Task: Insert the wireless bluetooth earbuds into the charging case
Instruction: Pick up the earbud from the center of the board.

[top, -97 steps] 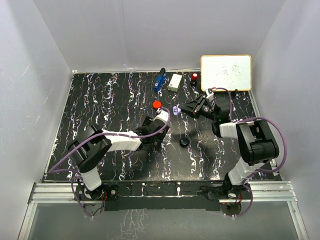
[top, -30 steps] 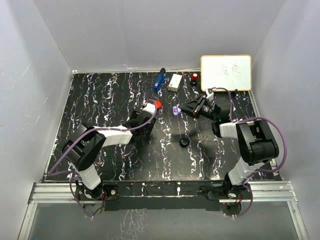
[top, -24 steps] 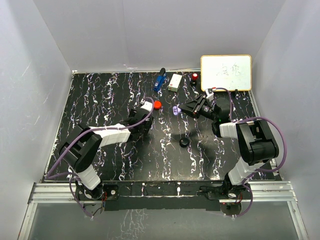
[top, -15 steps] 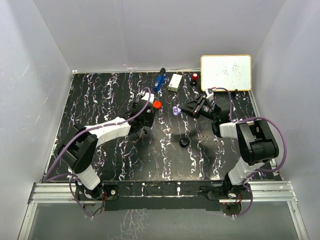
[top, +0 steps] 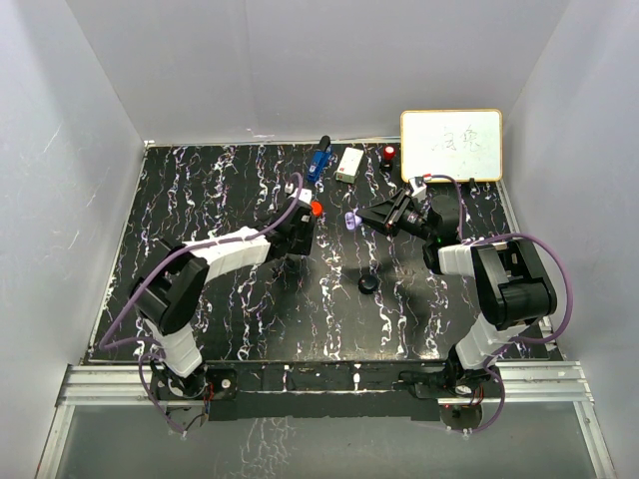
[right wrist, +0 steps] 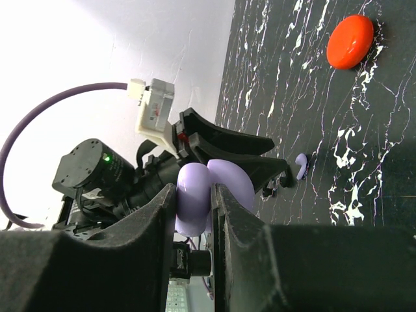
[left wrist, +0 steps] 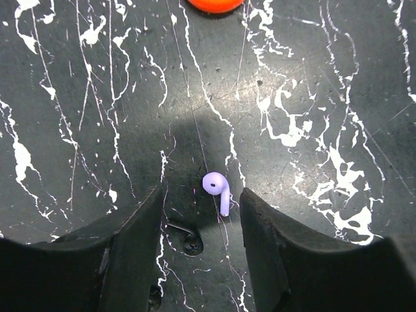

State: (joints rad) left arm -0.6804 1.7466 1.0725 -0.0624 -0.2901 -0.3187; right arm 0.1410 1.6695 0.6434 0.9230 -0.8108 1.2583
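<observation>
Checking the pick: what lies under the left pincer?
A lavender earbud lies on the table between the left pincer's open fingers, untouched. The fingers hide the table beneath them.

Surface point(top: 200, 200): black slab with white veining, several loose items on it.
Along the far edge, right of middle, a row: blue object point(top: 319, 160), white box point(top: 349, 165), small red-capped item point(top: 388, 154). Whiteboard point(top: 451, 145) at the far right corner. Red round case point(top: 314, 209) near centre. Lavender earbud point(left wrist: 217, 188) lying flat near it, not touching. Black round case point(top: 367, 284) right of centre, toward the near edge.
</observation>
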